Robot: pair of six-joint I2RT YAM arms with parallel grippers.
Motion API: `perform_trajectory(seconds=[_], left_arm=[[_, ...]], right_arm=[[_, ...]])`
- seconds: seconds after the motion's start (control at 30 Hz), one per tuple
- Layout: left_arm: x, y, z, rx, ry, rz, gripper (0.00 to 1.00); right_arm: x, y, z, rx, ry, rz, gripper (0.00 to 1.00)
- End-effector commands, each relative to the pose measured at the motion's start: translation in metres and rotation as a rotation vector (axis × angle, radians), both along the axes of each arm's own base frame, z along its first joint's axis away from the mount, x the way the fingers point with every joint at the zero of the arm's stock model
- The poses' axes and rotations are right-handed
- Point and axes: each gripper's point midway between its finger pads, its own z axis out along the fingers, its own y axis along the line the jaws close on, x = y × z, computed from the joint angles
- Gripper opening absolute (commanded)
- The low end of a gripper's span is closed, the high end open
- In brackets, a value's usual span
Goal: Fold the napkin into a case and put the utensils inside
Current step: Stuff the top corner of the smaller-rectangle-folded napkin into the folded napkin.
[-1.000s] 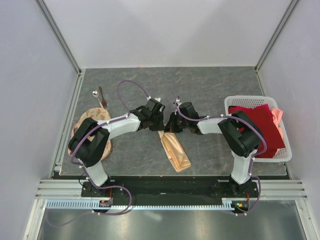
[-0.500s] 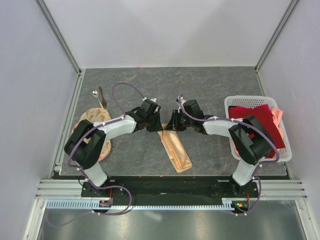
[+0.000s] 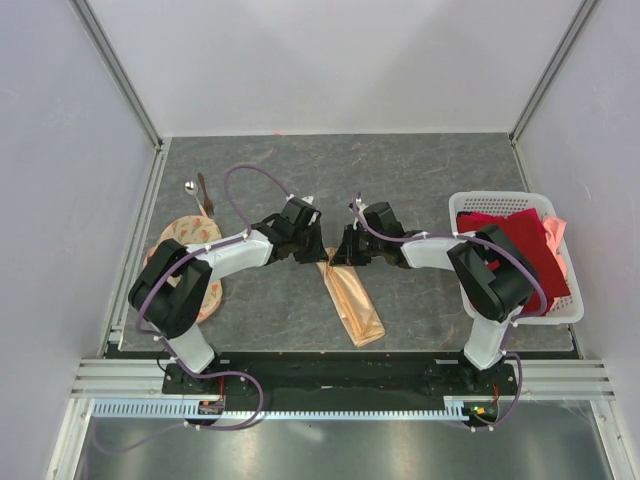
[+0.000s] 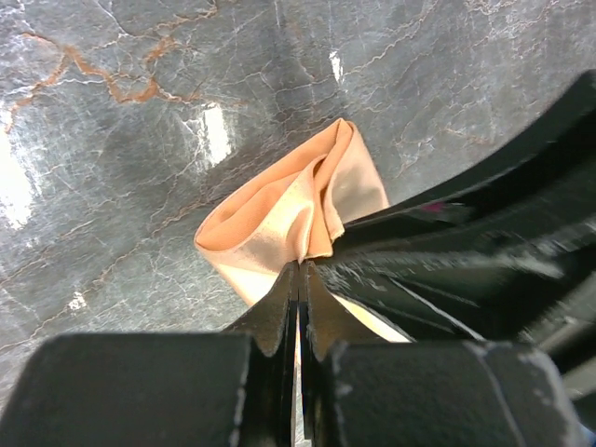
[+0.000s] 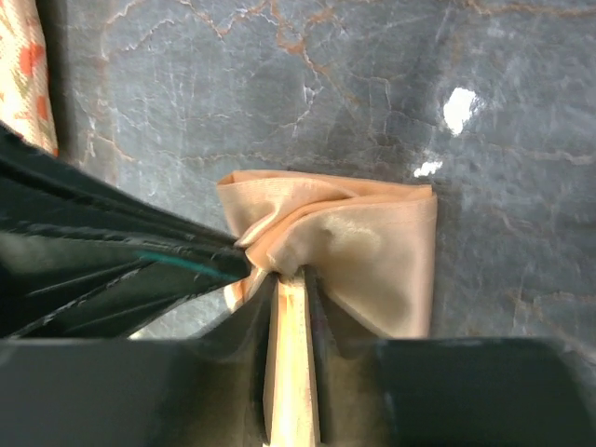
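Observation:
The napkin (image 3: 352, 300) lies as a narrow peach-orange case, slanting from the table's middle toward the near edge. Both grippers meet at its far end. My left gripper (image 3: 318, 252) is shut on a gathered fold of the napkin (image 4: 270, 219), its tips (image 4: 300, 265) pressed together on the cloth. My right gripper (image 3: 341, 254) has its jaws a narrow gap apart, with the napkin (image 5: 372, 242) puckered at its tips (image 5: 292, 274) and cloth showing between the fingers. The utensils lie at the far left: a silver spoon (image 3: 190, 187) and a dark stick (image 3: 203, 194).
A round cream cloth with orange print (image 3: 183, 243) lies under the left arm. A white lattice basket (image 3: 566, 310) at the right edge holds a dark red cloth (image 3: 522, 250). Frame posts and walls close in the table on three sides.
The right arm has swung its elbow outward and its jaws have parted slightly at the napkin's far end. The left gripper has stayed shut on the cloth and shifted a little left.

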Motion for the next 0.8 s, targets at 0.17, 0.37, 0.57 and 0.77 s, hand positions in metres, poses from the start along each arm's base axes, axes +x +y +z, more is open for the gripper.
perform_trajectory(seconds=[0.17, 0.37, 0.57, 0.77], left_arm=[[0.017, -0.016, 0.026, -0.113, -0.052, 0.034, 0.02], [0.012, -0.022, 0.030, -0.201, -0.017, 0.057, 0.02], [0.003, 0.002, 0.010, -0.150, 0.018, 0.102, 0.02], [0.004, 0.009, 0.012, -0.122, -0.006, 0.090, 0.02]], right_arm=[[-0.004, 0.026, 0.018, 0.090, -0.064, 0.072, 0.00], [-0.003, 0.040, 0.014, 0.113, -0.060, 0.119, 0.00], [0.015, 0.032, 0.015, 0.066, -0.072, 0.090, 0.11], [0.007, 0.010, 0.026, 0.047, -0.085, 0.068, 0.35]])
